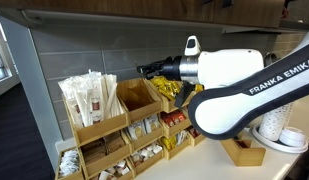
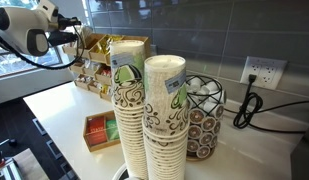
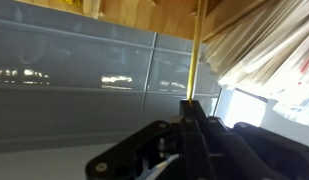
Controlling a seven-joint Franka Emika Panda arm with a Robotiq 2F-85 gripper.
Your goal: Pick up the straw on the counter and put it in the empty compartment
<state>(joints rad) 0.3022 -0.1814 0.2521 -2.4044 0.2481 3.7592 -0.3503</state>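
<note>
In the wrist view my gripper (image 3: 194, 112) is shut on a thin yellow straw (image 3: 196, 60), which runs from the jaws towards the light-wood organizer. In an exterior view the gripper (image 1: 151, 70) hovers just above the empty compartment (image 1: 137, 97), a top-row bin showing only bare wood. That bin sits between the bin of white paper-wrapped sticks (image 1: 89, 100) and the bin of yellow packets (image 1: 170, 92). I cannot make out the straw in either exterior view. The gripper (image 2: 74, 38) and the pale counter (image 2: 59, 105) show in an exterior view.
Two tall stacks of paper cups (image 2: 144, 110) stand in front. A wire rack of coffee pods (image 2: 202, 118) and a small wooden box of packets (image 2: 99, 130) sit on the counter. A grey tiled wall (image 3: 84, 60) is behind the organizer. Stacked cup lids (image 1: 279, 132) stand to the side.
</note>
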